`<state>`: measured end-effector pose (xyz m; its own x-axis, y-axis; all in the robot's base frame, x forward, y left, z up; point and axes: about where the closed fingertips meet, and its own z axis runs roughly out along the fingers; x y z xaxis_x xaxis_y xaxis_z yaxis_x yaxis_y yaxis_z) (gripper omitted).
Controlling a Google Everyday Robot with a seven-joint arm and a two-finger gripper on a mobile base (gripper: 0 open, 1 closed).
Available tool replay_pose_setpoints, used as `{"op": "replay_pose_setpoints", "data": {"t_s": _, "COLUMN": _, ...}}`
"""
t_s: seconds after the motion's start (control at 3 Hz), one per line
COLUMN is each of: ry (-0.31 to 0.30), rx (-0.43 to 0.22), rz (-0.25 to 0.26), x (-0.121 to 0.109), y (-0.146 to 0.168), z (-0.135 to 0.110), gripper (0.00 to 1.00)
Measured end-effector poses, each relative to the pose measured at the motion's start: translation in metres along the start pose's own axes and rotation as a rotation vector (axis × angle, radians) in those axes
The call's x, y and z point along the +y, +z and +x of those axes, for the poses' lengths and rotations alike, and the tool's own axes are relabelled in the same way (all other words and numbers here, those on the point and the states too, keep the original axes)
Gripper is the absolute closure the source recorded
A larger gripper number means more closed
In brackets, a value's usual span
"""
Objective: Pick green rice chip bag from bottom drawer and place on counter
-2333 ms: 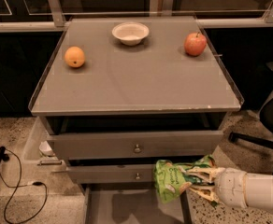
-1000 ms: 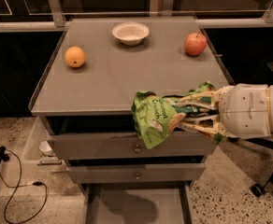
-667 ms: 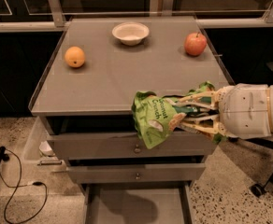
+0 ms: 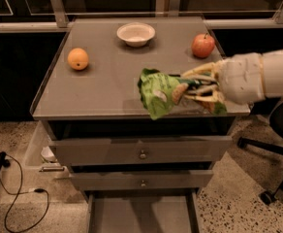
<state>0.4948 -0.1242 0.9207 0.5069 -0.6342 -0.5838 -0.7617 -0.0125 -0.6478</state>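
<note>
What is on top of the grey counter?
An orange, a white bowl and an apple. The end effector holds the green rice chip bag at the front right edge, hiding the counter beneath it.

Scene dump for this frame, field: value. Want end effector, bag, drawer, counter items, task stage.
end effector: over the counter's front right, gripping the bag
bag: green, held at the counter's front edge; contact with the top not discernible
counter: orange left, bowl back centre, apple back right
bottom drawer: pulled out, no bag in it
task stage: bag out of drawer, not yet released
</note>
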Motion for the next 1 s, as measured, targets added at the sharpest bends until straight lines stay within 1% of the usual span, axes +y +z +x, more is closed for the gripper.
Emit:
{"op": "replay_pose_setpoints", "data": {"t_s": 0.33, "ry": 0.081, "rx": -0.041, "rz": -0.005, "x": -0.045, "y": 0.028, "z": 0.023, "gripper": 1.0}}
{"op": "replay_pose_setpoints", "data": {"t_s": 0.67, "ry": 0.158, "rx": -0.067, "rz": -0.015, "x": -0.075, "y": 0.057, "z": 0.038, "gripper": 1.0}}
{"op": "replay_pose_setpoints", "data": {"t_s": 1.0, "ry": 0.236, "rx": 0.02, "rz": 0.003, "x": -0.087, "y": 0.071, "z": 0.061, "gripper": 1.0}}
